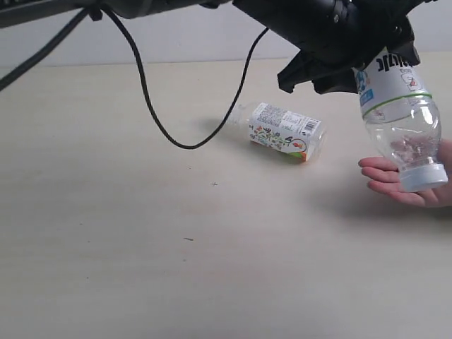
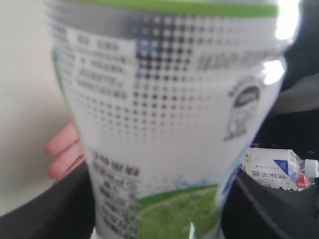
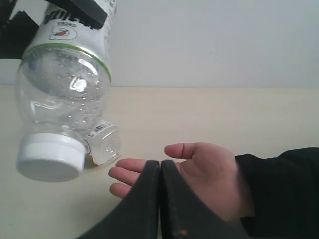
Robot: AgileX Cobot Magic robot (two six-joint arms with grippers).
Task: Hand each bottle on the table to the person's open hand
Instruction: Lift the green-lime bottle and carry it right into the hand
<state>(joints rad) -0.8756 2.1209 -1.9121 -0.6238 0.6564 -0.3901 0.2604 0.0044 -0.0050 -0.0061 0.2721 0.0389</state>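
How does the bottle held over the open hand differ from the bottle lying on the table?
Pose: the held bottle hangs in the air, cap down, near the hand; the lying bottle rests on its side on the table. Label: the held bottle's is white with a green band; the lying bottle's carries small coloured pictures and a barcode. Both are clear plastic.

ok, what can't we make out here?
Label text on the held bottle: blurred in left wrist view, cut off by the left gripper in exterior view.
Most of the person's hand: behind that bottle in exterior and left wrist views.
Most of the lying bottle: behind the held bottle in right wrist view.
Print on the blue-label bottle: too small, left wrist view.
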